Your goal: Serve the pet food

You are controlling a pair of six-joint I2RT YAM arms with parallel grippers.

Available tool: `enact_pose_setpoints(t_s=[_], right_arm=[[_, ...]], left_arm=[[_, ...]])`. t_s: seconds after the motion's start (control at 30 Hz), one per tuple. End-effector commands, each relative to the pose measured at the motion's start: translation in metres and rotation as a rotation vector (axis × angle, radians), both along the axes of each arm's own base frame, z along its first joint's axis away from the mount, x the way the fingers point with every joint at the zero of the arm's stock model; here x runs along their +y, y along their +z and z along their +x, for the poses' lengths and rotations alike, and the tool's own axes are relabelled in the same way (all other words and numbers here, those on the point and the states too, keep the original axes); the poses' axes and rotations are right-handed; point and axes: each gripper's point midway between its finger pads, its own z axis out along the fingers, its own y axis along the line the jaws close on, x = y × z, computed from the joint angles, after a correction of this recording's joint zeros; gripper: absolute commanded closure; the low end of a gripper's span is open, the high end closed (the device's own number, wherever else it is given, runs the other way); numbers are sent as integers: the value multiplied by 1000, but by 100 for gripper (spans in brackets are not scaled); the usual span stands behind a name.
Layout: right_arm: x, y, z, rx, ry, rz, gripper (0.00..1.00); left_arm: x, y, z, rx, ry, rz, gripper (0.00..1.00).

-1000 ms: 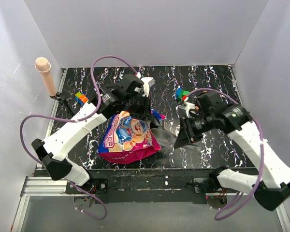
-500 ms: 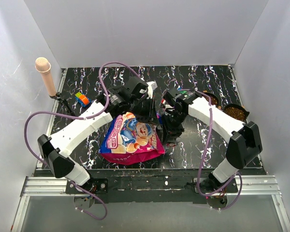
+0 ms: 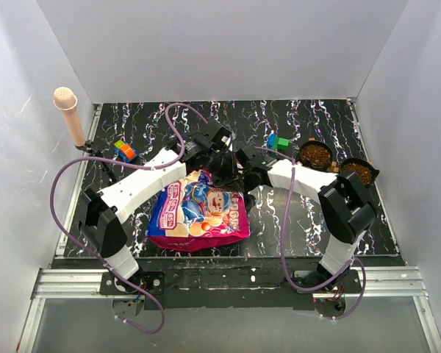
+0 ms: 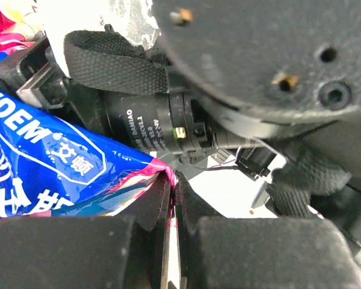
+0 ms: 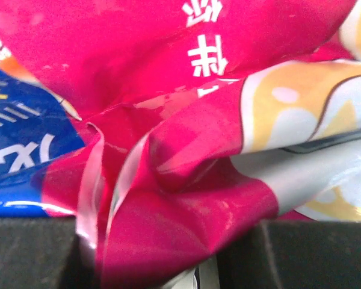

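The pet food bag (image 3: pixel 198 215), glossy magenta with a blue panel and a cartoon animal, stands at the table's front middle. My left gripper (image 3: pixel 222 168) is at the bag's far edge. In the left wrist view it (image 4: pixel 173 198) is shut on a thin pink corner of the bag (image 4: pixel 60 162). My right gripper (image 3: pixel 244 180) meets the same far edge from the right. In the right wrist view a crumpled pink fold of the bag (image 5: pixel 168 198) fills the gap between the fingers (image 5: pixel 313 253). Brown kibble fills two black bowls (image 3: pixel 317 154) (image 3: pixel 359 171) at the right.
A blue-and-green toy block (image 3: pixel 278 142) sits just left of the bowls, and a multicoloured one (image 3: pixel 123 151) lies at the left. A pink-tipped post (image 3: pixel 68 114) stands at the back left corner. White walls enclose the black marbled table (image 3: pixel 316 213).
My right arm has swung in from the right side to the bag's far edge, uncovering the two bowls. The left arm and bag shifted slightly right.
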Motion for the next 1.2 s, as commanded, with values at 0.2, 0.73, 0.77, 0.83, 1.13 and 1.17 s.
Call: enact_pose_setpoints(t_s=[0.2, 0.73, 0.77, 0.83, 1.13, 1.17], right_arm=[[8, 124, -23, -161, 164, 688, 99], [-80, 119, -60, -210, 47, 708, 99], [-79, 117, -57, -197, 23, 703, 99], [-75, 112, -47, -181, -16, 682, 99], [-66, 133, -42, -210, 16, 631, 99], [-66, 132, -40, -225, 9, 613, 99]], left_arm=[[7, 81, -25, -164, -28, -163, 100], [76, 126, -21, -385, 162, -184, 100], [77, 125, -23, -381, 160, -184, 100], [79, 127, -25, -384, 156, -186, 100], [72, 138, -20, -397, 125, -196, 100], [72, 139, -20, -399, 123, -195, 100]])
